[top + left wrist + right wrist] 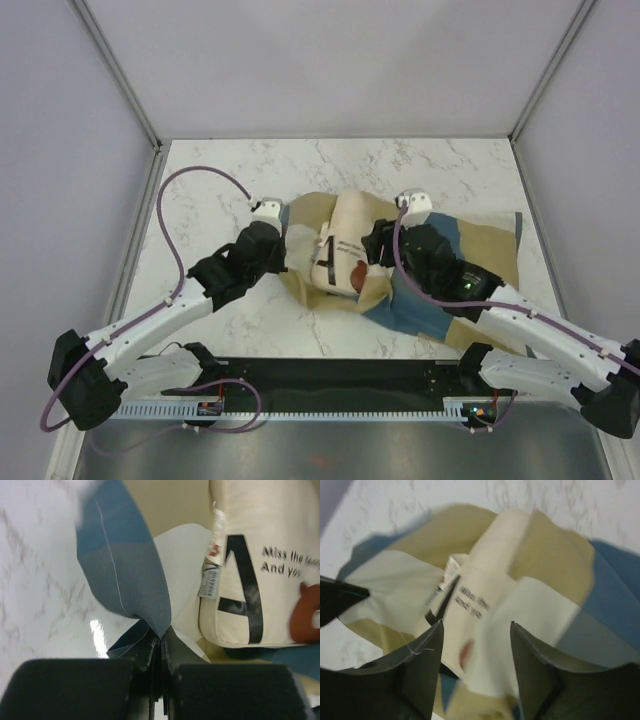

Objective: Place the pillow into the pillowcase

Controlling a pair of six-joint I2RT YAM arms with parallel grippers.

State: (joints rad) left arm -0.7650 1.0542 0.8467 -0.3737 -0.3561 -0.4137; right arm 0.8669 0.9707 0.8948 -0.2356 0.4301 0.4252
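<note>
From above, we see the pillow (pixel 335 250) lying mid-table on the open end of the pillowcase (pixel 480 245). The checked cloth spreads away to the right and curls up around the cushion, and most of the pillow looks uncovered. The left gripper (pixel 283 248) meets the cloth at the pillow's left, and the right gripper (pixel 376 245) sits at its right. The left wrist view shows that gripper's jaws pinched tight on a blue fold of the pillowcase, with the pillow's printed face and sewn tag (pixel 210 575) just beside it. The right wrist view is blurred. It shows that gripper's fingers (pixel 420 675) spread apart above the pillow, with a cream flap of cloth in the gap and nothing clamped that we can make out. We judge that the thin pinch could slip and let the mouth fall closed. The loose flap could also bunch ahead of the pillow and block it. Purple cables (pixel 205 168) arc over the marble table (pixel 250 330), and plain walls (pixel 60 150) hem it in.
</note>
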